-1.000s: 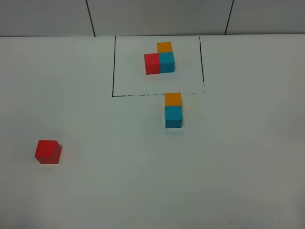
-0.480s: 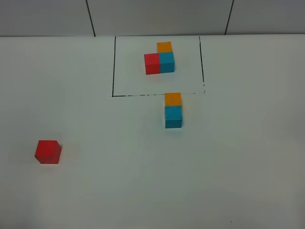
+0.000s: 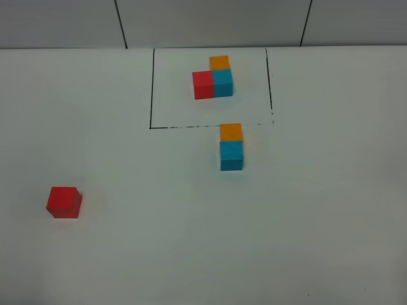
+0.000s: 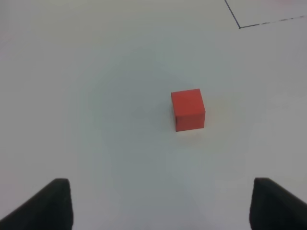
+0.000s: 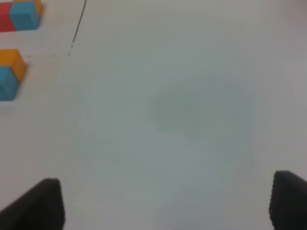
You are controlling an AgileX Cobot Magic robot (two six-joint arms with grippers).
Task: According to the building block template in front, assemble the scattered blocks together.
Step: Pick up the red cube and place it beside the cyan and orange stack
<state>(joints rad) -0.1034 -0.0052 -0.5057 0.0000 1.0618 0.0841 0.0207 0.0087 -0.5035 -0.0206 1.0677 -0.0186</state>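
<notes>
L gripper (image 4: 168, 206) hovers, jaws spread, small red matte cube (image 4: 188, 109) ahead, untouched; R gripper (image 5: 165, 206) spread too, over white worktop (image 5: 182, 120).

Block pair (image 3: 231, 147) before template (image 3: 213, 77), lone block (image 3: 64, 202) left

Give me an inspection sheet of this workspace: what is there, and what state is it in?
Surface: white table, with a thin black rectangle drawn at its far side.
Job's things: building block template inside the rectangle; orange block touching cyan block at the rectangle's near line; red block alone, far left.
Clutter: nothing seen.
Grippers: left gripper open, empty, red block ahead of it; right gripper open, empty.
Cables: nothing seen.
Surroundings: grey wall panels behind the table.
</notes>
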